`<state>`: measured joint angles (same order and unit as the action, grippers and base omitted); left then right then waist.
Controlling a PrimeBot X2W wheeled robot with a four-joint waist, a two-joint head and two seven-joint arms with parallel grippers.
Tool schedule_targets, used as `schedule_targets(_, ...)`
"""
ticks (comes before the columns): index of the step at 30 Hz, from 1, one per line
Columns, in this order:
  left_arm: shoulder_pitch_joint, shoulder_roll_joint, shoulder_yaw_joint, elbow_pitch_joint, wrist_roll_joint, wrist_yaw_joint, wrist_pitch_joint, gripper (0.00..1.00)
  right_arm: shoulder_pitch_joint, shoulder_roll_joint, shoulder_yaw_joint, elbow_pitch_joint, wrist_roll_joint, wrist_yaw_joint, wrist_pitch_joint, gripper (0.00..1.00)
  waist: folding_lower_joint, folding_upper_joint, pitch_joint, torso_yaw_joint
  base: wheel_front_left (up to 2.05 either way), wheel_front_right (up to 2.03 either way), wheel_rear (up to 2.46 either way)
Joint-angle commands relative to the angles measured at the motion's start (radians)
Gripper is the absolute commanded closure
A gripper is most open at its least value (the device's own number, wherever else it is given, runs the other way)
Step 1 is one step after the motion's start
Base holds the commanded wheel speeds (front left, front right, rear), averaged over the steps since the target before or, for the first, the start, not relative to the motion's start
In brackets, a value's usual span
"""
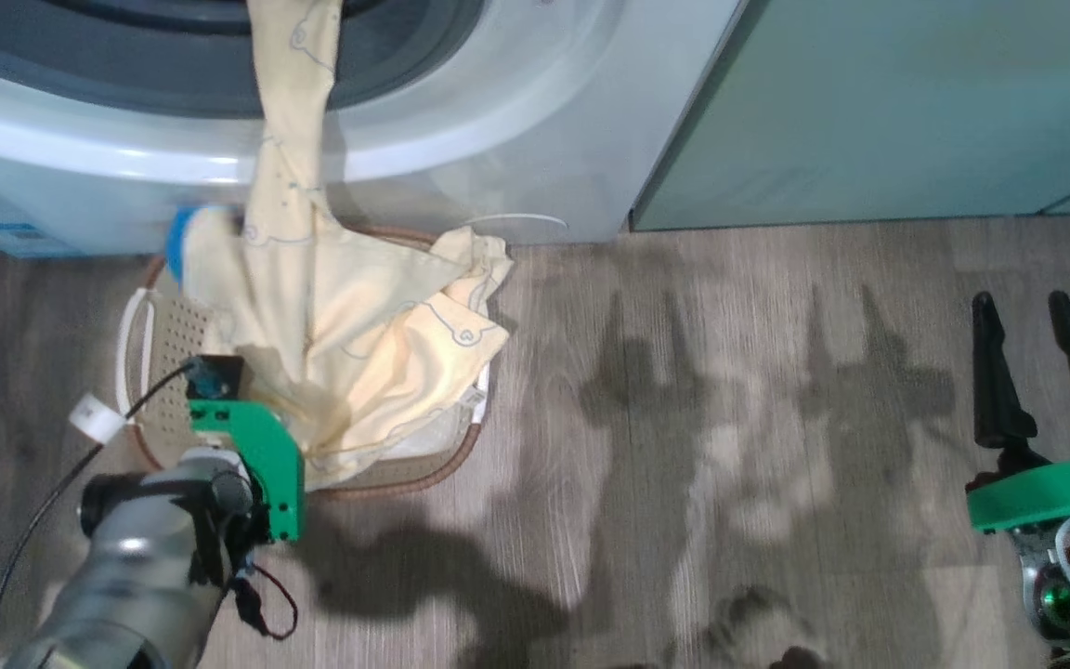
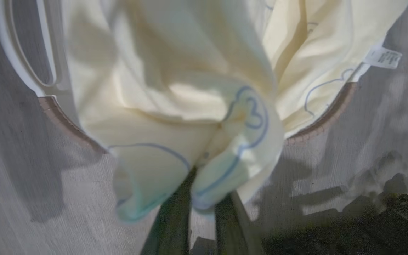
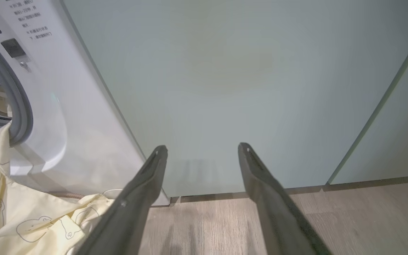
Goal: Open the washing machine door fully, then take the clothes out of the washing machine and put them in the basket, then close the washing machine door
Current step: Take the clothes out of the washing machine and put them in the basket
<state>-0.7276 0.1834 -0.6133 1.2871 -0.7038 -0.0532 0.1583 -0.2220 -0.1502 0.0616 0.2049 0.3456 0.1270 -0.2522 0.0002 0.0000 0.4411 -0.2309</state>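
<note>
Two states: left gripper (image 2: 202, 193) pinches the clothes (image 1: 358, 325); right gripper (image 1: 1021, 307) spread wide, empty.

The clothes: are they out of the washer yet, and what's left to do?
Done: the washing machine stands open. In hand: the left tool is shut on the yellow clothes, bunched over the basket, but one strip hangs from the drum. The right tool is open. Left: pull that strip free, drop it in, close the door.
</note>
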Motion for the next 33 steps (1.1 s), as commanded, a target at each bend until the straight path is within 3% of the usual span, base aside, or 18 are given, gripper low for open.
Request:
schedule_targets(1, -0.020, 0.042, 0.031, 0.002, -0.006, 0.013, 0.005, 1.00, -0.019, -0.008, 0.006, -0.033, -0.005, 0.004, -0.010, 0.00, -0.0002, 0.0000, 0.018, -0.002, 0.00, 0.00, 0.00)
schedule_targets(7, -0.042, 0.052, 0.033, 0.003, -0.011, 0.030, 0.015, 1.00, -0.030, -0.005, 0.005, -0.035, -0.007, 0.004, -0.010, 0.00, -0.0002, 0.0000, 0.049, 0.000, 0.00, 0.00, 0.00)
schedule_targets(17, -0.101, 0.062, 0.042, 0.003, -0.011, 0.050, -0.144, 1.00, -0.057, -0.003, 0.013, -0.046, -0.010, 0.004, -0.010, 0.00, -0.0002, 0.0000, 0.096, -0.005, 0.00, 0.00, 0.00)
schedule_targets(21, -0.099, 0.058, 0.046, 0.003, -0.021, 0.032, -0.165, 0.51, -0.059, -0.003, 0.012, -0.043, -0.012, 0.004, -0.010, 0.00, -0.0002, 0.0000, 0.091, -0.003, 0.00, 0.00, 0.00)
schedule_targets(22, -0.096, 0.056, 0.048, 0.003, -0.024, 0.028, -0.175, 0.06, -0.058, -0.003, 0.012, -0.042, -0.013, 0.004, -0.010, 0.00, -0.0002, 0.0000, 0.086, -0.003, 0.00, 0.00, 0.00)
schedule_targets(23, -0.091, 0.055, 0.049, 0.003, -0.026, 0.026, -0.182, 0.00, -0.056, -0.003, 0.012, -0.041, -0.013, 0.004, -0.010, 0.00, -0.0002, 0.0000, 0.080, -0.002, 0.00, 0.00, 0.00)
schedule_targets(33, -0.051, 0.043, 0.058, 0.004, -0.041, -0.010, -0.341, 0.00, -0.032, -0.009, 0.012, -0.024, -0.009, 0.004, -0.010, 0.00, -0.0002, 0.0000, -0.027, 0.016, 0.00, 0.00, 0.00)
